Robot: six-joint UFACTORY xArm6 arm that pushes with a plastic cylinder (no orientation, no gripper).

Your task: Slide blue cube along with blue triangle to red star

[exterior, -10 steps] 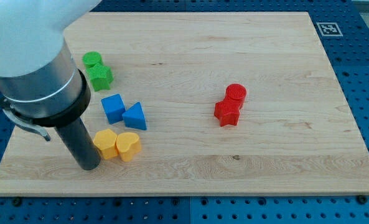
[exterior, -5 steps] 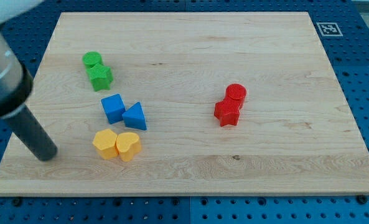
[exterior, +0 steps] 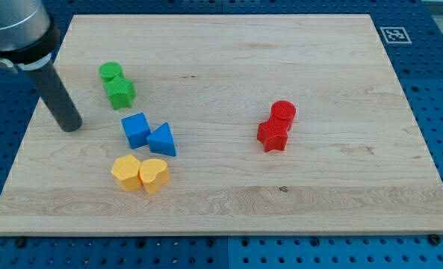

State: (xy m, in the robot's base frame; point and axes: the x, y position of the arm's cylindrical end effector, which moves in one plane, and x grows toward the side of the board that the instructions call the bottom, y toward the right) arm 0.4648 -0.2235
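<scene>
My tip (exterior: pixel 71 127) rests on the wooden desk (exterior: pixel 228 202) near the view's left edge, to the left of the blue cube (exterior: pixel 136 130) and apart from it — there are no jaws on this rod, so nothing is apart, together or clamped. The blue cube sits just left of the blue triangle (exterior: pixel 162 140), the two touching or nearly so. Above them, toward the view's top, a green cylinder (exterior: pixel 110 72) stands against a green star (exterior: pixel 121 93). Below the blue pair lie two yellow blocks side by side — a yellow hexagon-like block (exterior: pixel 126 172) and a yellow heart (exterior: pixel 155 175). The red star (exterior: pixel 273 135) lies well apart to the view's right of the blue blocks, with a red cylinder (exterior: pixel 283 112) touching it on its upper right.
</scene>
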